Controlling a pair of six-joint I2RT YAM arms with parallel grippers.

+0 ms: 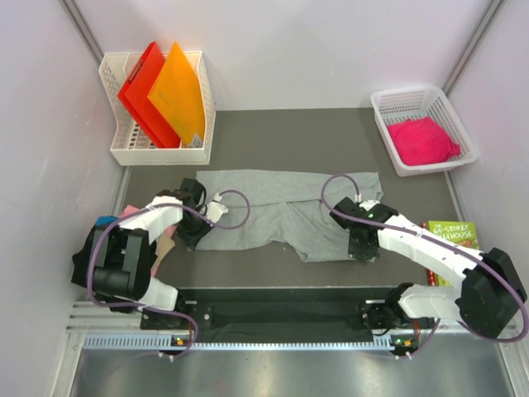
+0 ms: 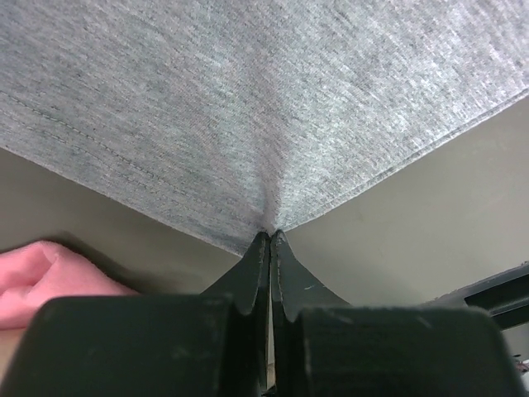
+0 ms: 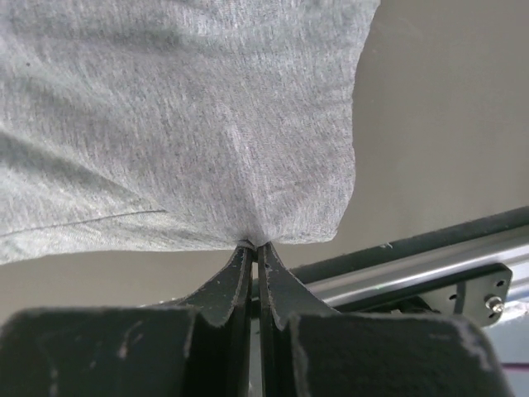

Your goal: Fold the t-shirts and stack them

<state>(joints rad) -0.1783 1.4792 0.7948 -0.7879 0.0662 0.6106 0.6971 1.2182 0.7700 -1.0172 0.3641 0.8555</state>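
Note:
A light grey t-shirt (image 1: 285,211) lies spread across the middle of the dark table. My left gripper (image 1: 193,236) sits at its near left corner. In the left wrist view this gripper (image 2: 270,234) is shut on the hemmed corner of the grey t-shirt (image 2: 248,99). My right gripper (image 1: 361,248) is at the shirt's near right edge. In the right wrist view it (image 3: 252,244) is shut on the puckered edge of the grey t-shirt (image 3: 182,116). A bright pink t-shirt (image 1: 421,141) lies bunched in a white basket (image 1: 388,103). More pink cloth (image 2: 50,277) shows beside my left gripper.
At the back left stands a white rack (image 1: 157,153) holding a red folder (image 1: 145,91) and an orange folder (image 1: 178,91). A green picture book (image 1: 450,231) lies at the right, by my right arm. A black rail (image 1: 281,299) runs along the near table edge.

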